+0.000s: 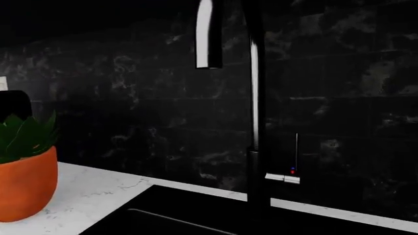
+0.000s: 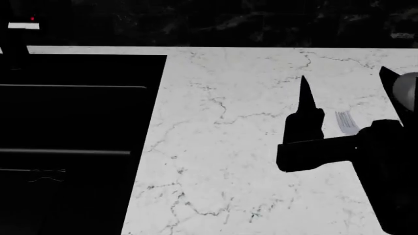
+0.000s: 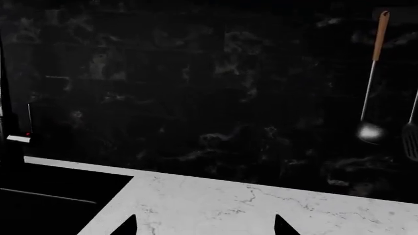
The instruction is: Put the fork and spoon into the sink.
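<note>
The sink is seen filling the left side of the head view, sunk into the white marble worktop, and only the right claw is caught there, so that arm can be reckoned the nearer one. Its tips are shown spread apart in its wrist view, nothing pinched; the left claw can't be made out. The fork is lying partly hidden beneath that claw, long axis roughly front-to-back; the spoon isn't spotted.

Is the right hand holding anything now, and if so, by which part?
Nothing. The right hand is open, fingertips apart with only counter between them; the fork lies on the counter nearby.
</note>
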### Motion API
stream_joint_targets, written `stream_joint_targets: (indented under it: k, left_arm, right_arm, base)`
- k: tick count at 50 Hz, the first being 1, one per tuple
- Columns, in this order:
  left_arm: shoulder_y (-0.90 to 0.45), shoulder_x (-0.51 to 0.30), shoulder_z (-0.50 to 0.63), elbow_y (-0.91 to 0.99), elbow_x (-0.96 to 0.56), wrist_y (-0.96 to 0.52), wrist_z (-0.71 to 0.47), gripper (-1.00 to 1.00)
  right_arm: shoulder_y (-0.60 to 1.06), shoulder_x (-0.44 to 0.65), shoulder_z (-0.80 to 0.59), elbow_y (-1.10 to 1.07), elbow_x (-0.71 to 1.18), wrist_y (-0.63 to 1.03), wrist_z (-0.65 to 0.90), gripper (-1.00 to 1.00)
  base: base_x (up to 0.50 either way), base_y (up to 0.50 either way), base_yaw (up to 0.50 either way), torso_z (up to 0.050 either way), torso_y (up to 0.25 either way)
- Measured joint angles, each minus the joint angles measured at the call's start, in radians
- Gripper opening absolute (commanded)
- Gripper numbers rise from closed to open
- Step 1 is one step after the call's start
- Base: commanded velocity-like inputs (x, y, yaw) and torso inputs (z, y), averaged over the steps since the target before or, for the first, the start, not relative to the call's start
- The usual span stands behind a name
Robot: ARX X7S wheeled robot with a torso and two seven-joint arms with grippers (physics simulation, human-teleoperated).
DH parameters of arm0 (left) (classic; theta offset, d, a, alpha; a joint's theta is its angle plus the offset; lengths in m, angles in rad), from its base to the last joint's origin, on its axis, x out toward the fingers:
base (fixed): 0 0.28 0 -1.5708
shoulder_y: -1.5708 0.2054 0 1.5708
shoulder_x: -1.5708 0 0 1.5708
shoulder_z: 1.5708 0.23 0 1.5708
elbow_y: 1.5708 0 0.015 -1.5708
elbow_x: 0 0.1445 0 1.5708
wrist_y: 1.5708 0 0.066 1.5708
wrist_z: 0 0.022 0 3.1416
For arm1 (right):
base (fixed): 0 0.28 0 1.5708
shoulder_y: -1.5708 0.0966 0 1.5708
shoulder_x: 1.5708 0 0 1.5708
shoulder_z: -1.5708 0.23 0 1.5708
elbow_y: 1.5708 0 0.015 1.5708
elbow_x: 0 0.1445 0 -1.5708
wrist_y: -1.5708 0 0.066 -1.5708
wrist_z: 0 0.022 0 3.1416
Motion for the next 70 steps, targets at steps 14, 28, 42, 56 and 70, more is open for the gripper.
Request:
stream_joint_targets:
  k: [14,28,42,56,70]
  left_arm:
    - [0.012,-0.001,0.001,-0.012,-0.001,0.014,0.000,1.00]
    - [0.020,-0.001,0.005,-0.027,-0.002,0.028,-0.002,1.00]
    - [0.030,0.002,0.010,-0.044,-0.003,0.044,-0.004,1.00]
    - [0.037,0.005,0.011,-0.065,-0.002,0.064,-0.007,1.00]
    - [0.044,0.006,0.011,-0.076,-0.005,0.076,-0.008,1.00]
  right_arm:
    - [-0.025,0.125,0.014,0.215,0.253,-0.035,0.199,1.00]
    - [-0.109,0.187,0.012,0.310,0.298,-0.055,0.265,1.00]
    - [-0.153,0.247,-0.063,0.397,0.204,-0.173,0.243,1.00]
    - [-0.099,0.263,-0.250,0.577,0.030,-0.355,0.153,1.00]
    - [-0.055,0.254,-0.381,0.747,-0.077,-0.475,0.067,1.00]
  base:
    - [0.00,0.00,0.00,0.000,0.000]
    - [0.00,0.00,0.00,0.000,0.000]
    - [0.00,0.00,0.00,0.000,0.000]
    - [0.00,0.00,0.00,0.000,0.000]
    - [0.00,0.00,0.00,0.000,0.000]
